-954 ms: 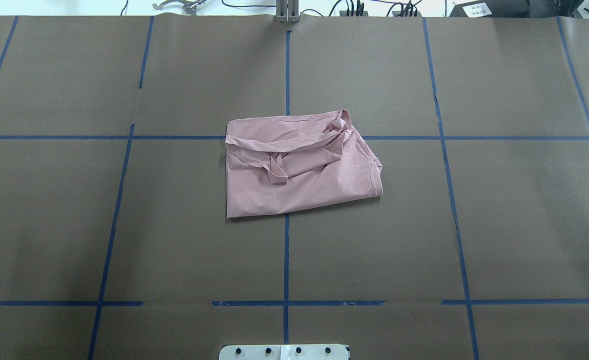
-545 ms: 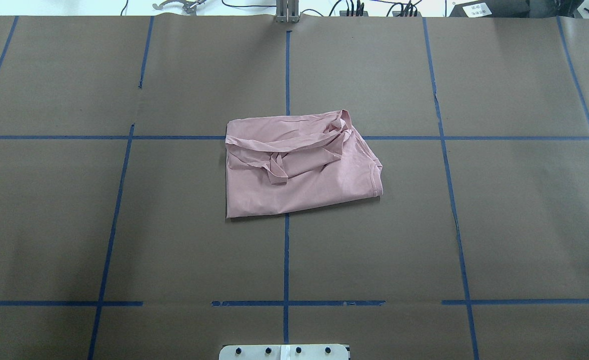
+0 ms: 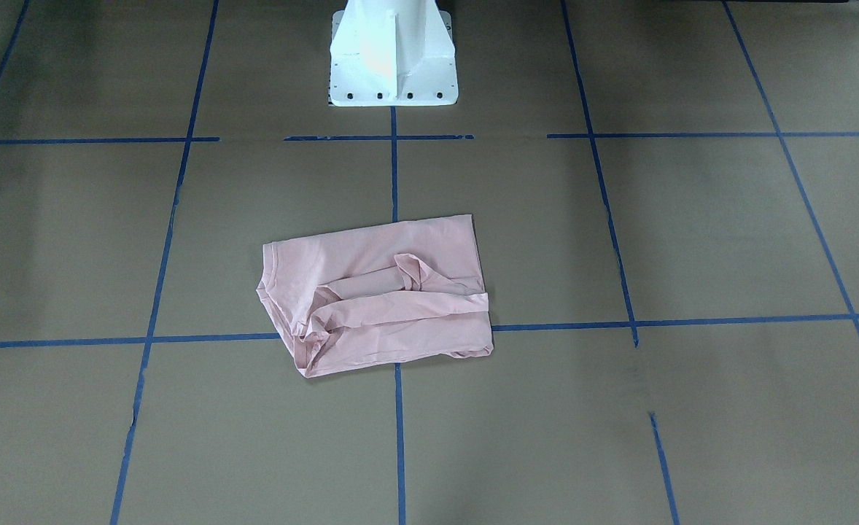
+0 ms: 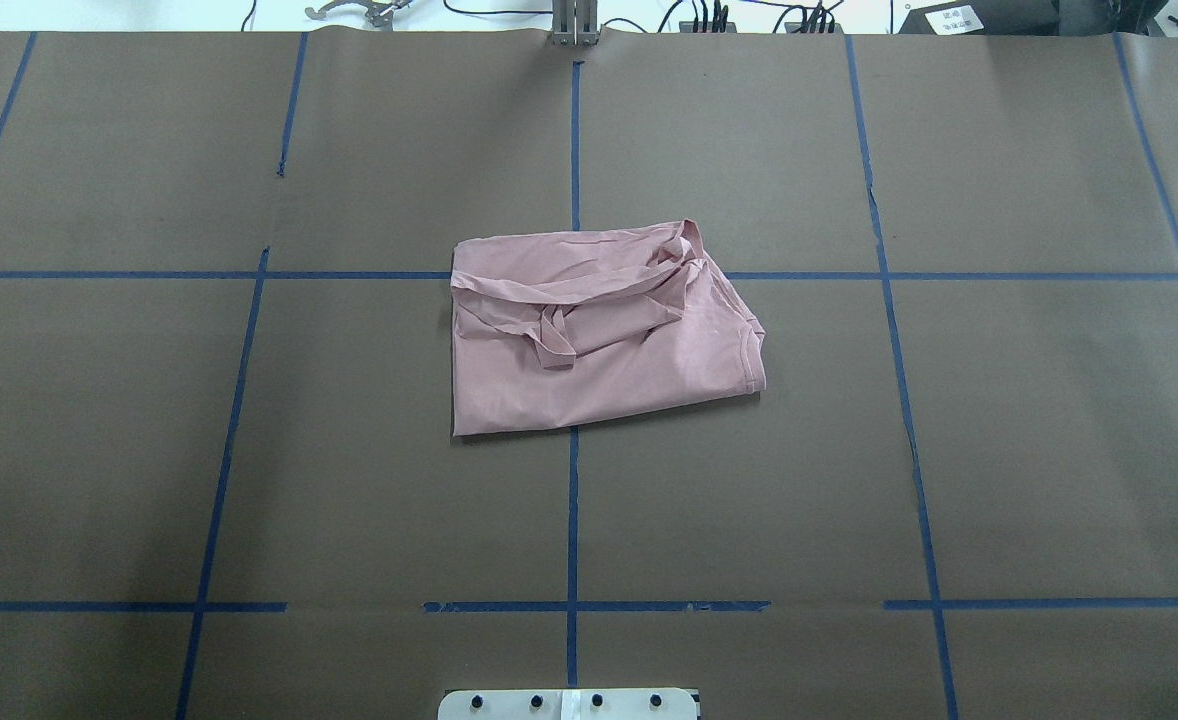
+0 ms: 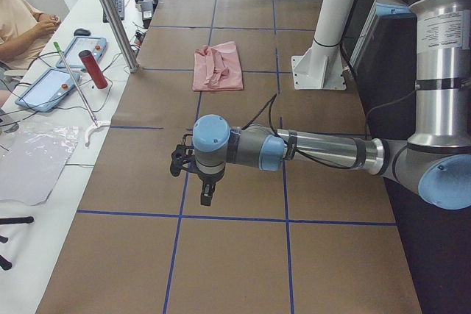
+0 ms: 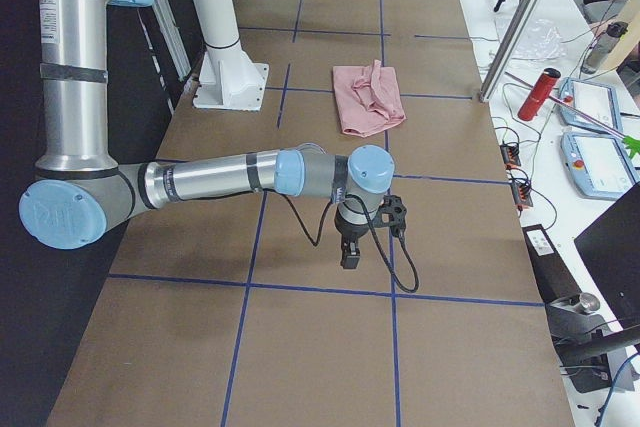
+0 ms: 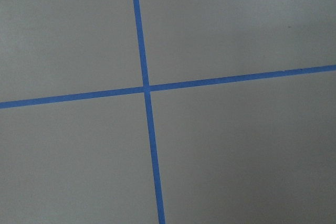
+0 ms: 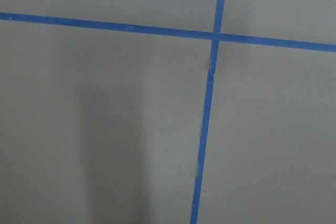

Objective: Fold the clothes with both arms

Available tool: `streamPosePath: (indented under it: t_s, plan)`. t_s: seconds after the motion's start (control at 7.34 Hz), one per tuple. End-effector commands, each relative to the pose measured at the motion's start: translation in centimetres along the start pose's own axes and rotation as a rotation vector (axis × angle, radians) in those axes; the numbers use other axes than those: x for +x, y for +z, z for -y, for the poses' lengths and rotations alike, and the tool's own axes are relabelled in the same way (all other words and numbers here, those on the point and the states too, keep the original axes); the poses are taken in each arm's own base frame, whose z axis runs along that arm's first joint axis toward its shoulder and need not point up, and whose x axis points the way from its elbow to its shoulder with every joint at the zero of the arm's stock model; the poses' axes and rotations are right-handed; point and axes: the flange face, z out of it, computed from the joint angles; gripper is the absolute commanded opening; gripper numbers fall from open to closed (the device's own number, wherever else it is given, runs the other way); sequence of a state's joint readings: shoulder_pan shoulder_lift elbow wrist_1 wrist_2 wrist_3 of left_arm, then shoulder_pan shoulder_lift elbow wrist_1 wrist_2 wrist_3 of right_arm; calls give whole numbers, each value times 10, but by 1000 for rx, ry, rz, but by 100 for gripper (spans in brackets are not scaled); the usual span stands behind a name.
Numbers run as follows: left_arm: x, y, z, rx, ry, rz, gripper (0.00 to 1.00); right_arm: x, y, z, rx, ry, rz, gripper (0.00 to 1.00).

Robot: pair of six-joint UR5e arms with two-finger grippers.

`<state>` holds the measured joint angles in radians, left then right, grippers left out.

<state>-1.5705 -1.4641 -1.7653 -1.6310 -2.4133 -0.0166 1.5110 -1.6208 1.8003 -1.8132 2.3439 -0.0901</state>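
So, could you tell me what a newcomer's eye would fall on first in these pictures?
The pale pink T-shirt stands out at once: it lies roughly folded, plain side up, at the middle of the brown table, across a crossing of blue tape lines. Next come the left arm and the right arm in the side views, each stretched low over the table near its own end, well away from the shirt.

Left arm and right arm are silver-grey with blue caps, black cables.
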Motion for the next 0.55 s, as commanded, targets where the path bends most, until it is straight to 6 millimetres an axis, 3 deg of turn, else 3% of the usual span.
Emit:
streamPosePath:
  t_s: [0.0,0.41]
  plan:
    - [-12,11,-5,-23,-26,-1,100,0,0,0,0,1,0,100]
    - [-11,9,-1,-20,-23,-2,100,5,5,0,-10,11,-1,100]
